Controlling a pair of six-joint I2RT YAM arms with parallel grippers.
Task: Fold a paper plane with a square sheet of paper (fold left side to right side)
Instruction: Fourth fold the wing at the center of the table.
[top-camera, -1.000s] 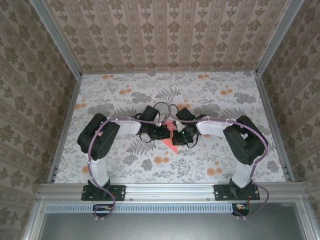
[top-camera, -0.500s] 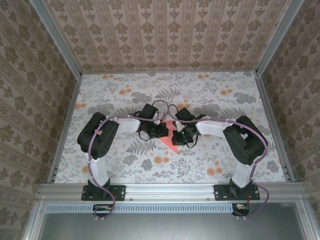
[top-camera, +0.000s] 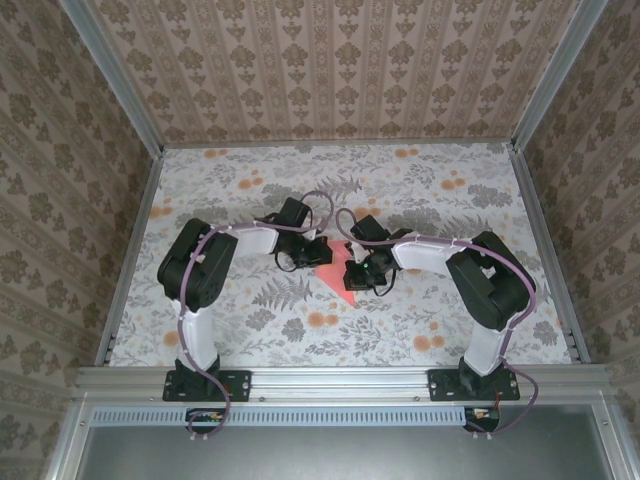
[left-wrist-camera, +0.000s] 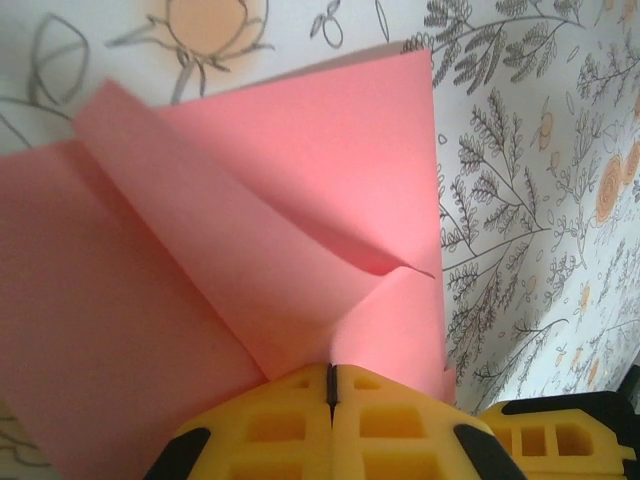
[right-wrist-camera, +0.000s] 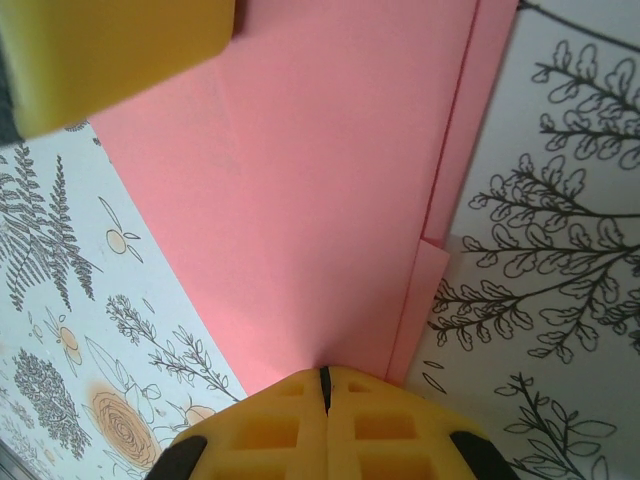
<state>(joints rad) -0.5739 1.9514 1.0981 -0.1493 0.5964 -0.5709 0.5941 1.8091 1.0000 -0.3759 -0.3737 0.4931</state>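
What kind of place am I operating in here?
Probably a boxed-in robot test cell dressed up to look homely, not a real room: patterned wallpaper panels close three sides, aluminium rails run along the edges, and a floral tablecloth covers the bottom.

Damask-papered walls (top-camera: 330, 70) enclose a floral tablecloth (top-camera: 400, 190).

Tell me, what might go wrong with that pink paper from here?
The paper has a flap bowing up near the shut left gripper; it may crease crookedly. By the shut right gripper, the layered edges sit uneven, so pressing could set a lopsided fold.
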